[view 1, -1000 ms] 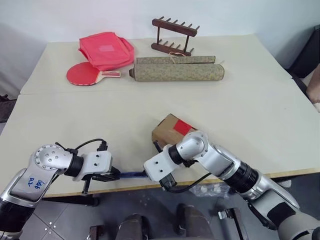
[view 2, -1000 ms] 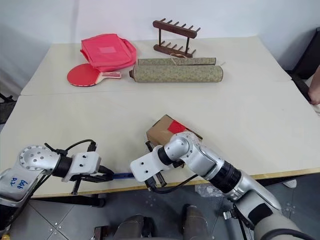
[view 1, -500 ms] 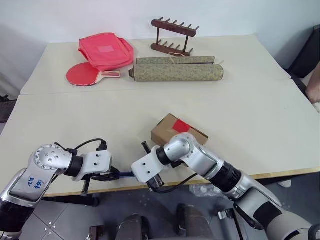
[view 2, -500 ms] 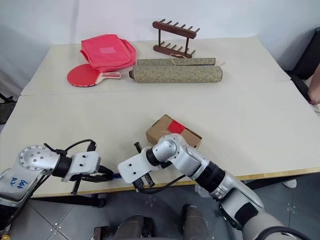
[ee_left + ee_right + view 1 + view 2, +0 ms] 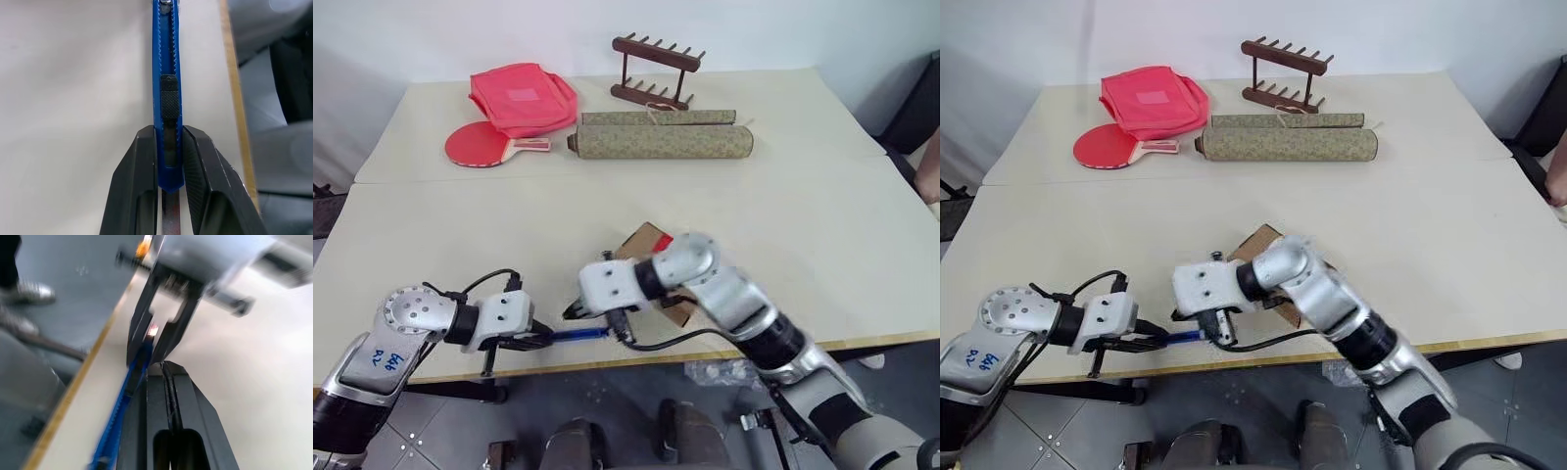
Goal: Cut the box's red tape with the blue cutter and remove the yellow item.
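The left wrist view shows the blue cutter point(image 5: 167, 93), ridged along its edges with a knurled black slider, clamped between the left claw point(image 5: 168, 166) fingers near the counter point(image 5: 460, 284) front edge. The right claw point(image 5: 573, 311), pressed shut and empty, hovers beside it. The box point(image 5: 641, 242) sits behind, mostly hidden.

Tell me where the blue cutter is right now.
In the left eye view the blue cutter lies along the table's near edge, clamped in the left tool, just in front of the box.
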Robot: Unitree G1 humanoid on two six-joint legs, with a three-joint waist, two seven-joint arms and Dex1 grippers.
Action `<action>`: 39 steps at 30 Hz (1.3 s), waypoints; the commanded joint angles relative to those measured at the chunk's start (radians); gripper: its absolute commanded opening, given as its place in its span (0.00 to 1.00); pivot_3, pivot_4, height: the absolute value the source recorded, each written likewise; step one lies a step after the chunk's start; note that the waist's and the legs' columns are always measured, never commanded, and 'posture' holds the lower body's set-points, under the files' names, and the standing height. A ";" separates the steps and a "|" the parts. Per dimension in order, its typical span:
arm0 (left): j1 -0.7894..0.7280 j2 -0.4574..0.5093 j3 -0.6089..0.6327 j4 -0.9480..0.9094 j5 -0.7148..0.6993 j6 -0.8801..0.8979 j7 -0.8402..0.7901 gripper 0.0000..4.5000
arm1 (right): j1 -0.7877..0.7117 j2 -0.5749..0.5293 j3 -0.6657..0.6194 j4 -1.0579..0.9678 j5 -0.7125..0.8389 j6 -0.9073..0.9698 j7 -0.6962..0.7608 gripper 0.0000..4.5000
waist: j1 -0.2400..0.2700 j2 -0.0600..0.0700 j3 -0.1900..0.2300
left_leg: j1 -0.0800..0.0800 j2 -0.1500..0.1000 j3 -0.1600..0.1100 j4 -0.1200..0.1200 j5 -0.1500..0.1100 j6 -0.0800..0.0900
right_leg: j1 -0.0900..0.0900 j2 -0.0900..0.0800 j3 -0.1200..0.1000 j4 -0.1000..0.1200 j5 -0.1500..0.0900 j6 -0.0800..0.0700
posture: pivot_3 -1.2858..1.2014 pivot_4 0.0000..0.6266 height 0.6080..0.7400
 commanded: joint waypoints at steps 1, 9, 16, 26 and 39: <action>-0.013 -0.027 0.082 0.034 -0.052 -0.062 0.033 0.09 | -0.041 -0.088 -0.123 -0.122 0.138 0.258 0.029 0.01 | -0.001 0.000 0.000 | 0.000 0.000 0.000 0.000 0.000 0.000 | 0.000 0.000 0.000 0.000 0.000 0.000 | 0.52 0.24 1.00; -0.041 -0.134 0.188 0.077 -0.110 -0.176 0.137 0.09 | -0.237 -0.113 -0.318 -0.012 0.301 0.676 -0.118 0.38 | -0.008 0.000 0.000 | 0.000 0.001 0.001 -0.001 0.000 0.000 | -0.002 0.000 0.000 0.003 0.000 0.000 | 0.52 0.24 1.00; -0.056 -0.255 0.236 0.075 -0.145 -0.294 0.224 0.09 | -0.375 -0.098 -0.430 0.144 0.393 0.930 -0.241 0.91 | -0.003 -0.001 0.000 | -0.001 0.000 0.000 0.000 -0.001 0.001 | -0.003 -0.002 0.000 0.004 0.000 0.000 | 0.52 0.24 1.00; -0.159 -0.372 0.165 0.159 -0.090 -0.453 0.293 0.09 | -0.557 -0.030 -0.458 0.407 0.475 1.095 -0.374 1.00 | -0.008 -0.001 0.000 | -0.001 0.000 0.001 -0.001 -0.001 0.001 | -0.003 -0.001 -0.001 0.004 0.000 0.000 | 0.52 0.24 1.00; -0.191 -0.409 0.117 0.218 -0.065 -0.540 0.332 0.09 | -0.616 0.012 -0.366 0.534 0.541 1.086 -0.413 1.00 | -0.012 -0.002 0.000 | -0.001 0.000 0.000 -0.001 -0.001 0.001 | -0.003 -0.001 -0.001 0.002 0.000 0.000 | 0.52 0.24 1.00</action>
